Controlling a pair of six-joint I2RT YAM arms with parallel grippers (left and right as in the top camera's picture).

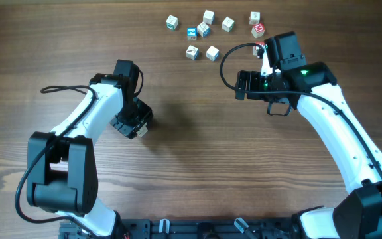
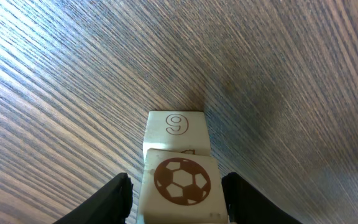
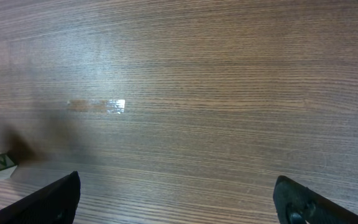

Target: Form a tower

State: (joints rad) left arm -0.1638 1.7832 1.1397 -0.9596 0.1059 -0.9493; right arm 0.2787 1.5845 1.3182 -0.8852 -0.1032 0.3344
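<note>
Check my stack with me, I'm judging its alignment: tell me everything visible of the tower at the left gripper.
The tower shows two pale wooden cubes in the left wrist view: the nearer face bears a brown football print, the farther an outlined 9, with a sliver of brown print between. Their edges are visibly offset. It stands on the wood-grain table, flanked by the left gripper's black fingers; contact is unclear. Overhead, the gripper mostly hides it.

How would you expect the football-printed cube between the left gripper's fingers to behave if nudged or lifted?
The football cube looks like rigid wood with flat faces, so probably light and unlikely to roll. It seems to sit offset over the 9 cube, so a sideways nudge might topple it.
</note>
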